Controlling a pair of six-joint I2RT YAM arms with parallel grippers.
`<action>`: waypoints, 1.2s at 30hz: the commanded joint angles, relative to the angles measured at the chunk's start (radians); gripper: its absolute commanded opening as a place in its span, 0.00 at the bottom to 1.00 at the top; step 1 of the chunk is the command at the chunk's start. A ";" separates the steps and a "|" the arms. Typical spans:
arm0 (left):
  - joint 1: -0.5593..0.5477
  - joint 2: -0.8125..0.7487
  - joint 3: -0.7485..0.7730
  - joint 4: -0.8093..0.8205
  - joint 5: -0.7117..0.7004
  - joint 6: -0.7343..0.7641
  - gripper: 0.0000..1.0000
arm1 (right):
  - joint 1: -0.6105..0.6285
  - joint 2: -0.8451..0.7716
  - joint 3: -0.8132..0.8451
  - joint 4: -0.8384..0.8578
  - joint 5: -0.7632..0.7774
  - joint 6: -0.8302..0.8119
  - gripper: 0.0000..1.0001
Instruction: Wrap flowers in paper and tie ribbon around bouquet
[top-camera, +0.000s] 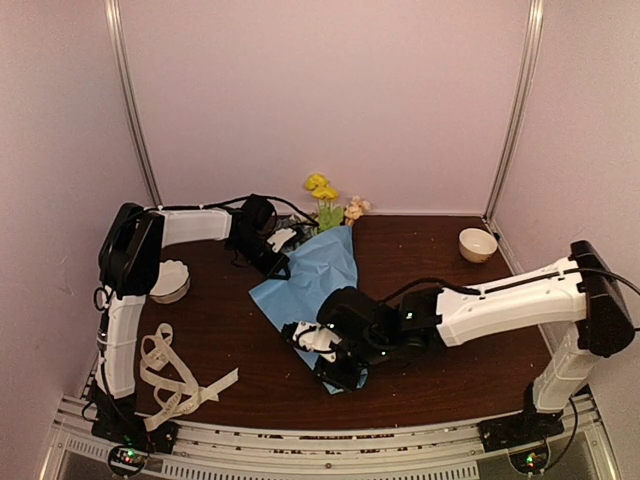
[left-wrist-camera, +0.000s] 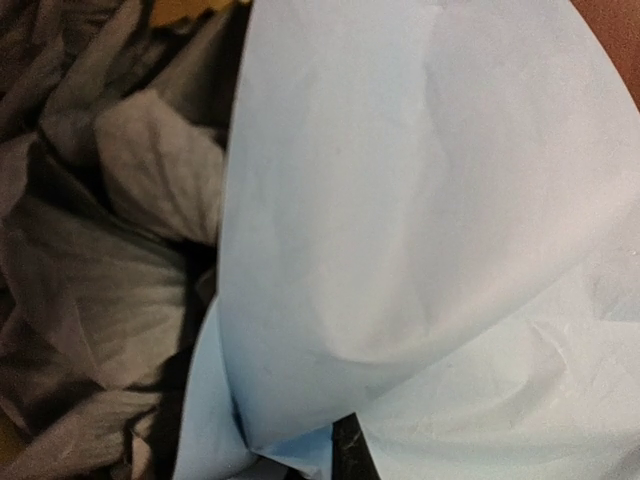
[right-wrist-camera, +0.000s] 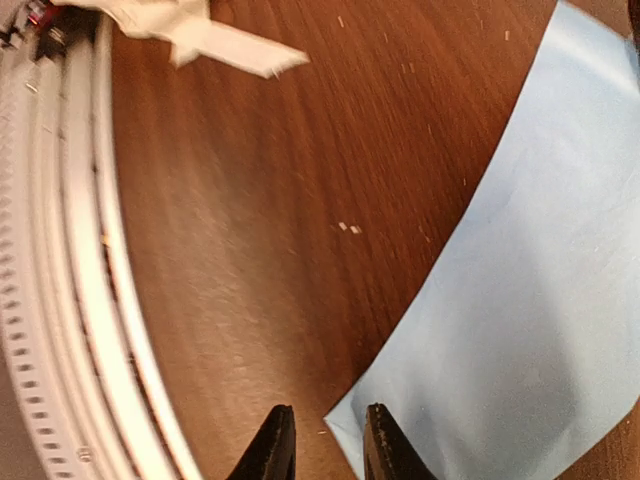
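Note:
The light-blue paper (top-camera: 305, 275) lies slantwise on the dark table, folded over the flowers. Yellow and peach blooms (top-camera: 325, 192) stick out at its far end. In the left wrist view the paper (left-wrist-camera: 430, 200) fills the frame, with grey-looking leaves and blooms (left-wrist-camera: 110, 260) under its left edge. My left gripper (top-camera: 277, 262) is shut on the paper's far-left edge, and only one dark finger (left-wrist-camera: 352, 452) shows. My right gripper (right-wrist-camera: 328, 445) is open low over the table, with the near corner of the paper (right-wrist-camera: 500, 300) between its fingertips. The cream ribbon (top-camera: 172, 375) lies looped at the near left.
A white scalloped bowl (top-camera: 168, 281) stands at the left behind the left arm. A small cream bowl (top-camera: 477, 244) sits at the back right. The white front rail (right-wrist-camera: 60, 300) runs close beside my right gripper, and a ribbon end (right-wrist-camera: 215, 40) lies beyond it.

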 joint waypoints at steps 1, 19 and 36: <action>0.008 0.009 0.000 0.022 -0.007 0.018 0.00 | -0.030 -0.139 -0.057 0.124 -0.137 0.032 0.26; 0.026 -0.109 -0.022 -0.038 0.018 -0.016 0.56 | -0.113 0.184 -0.016 0.077 0.078 0.135 0.22; 0.141 -0.205 -0.411 0.207 0.338 -0.184 0.68 | -0.113 0.170 -0.055 0.125 0.071 0.145 0.22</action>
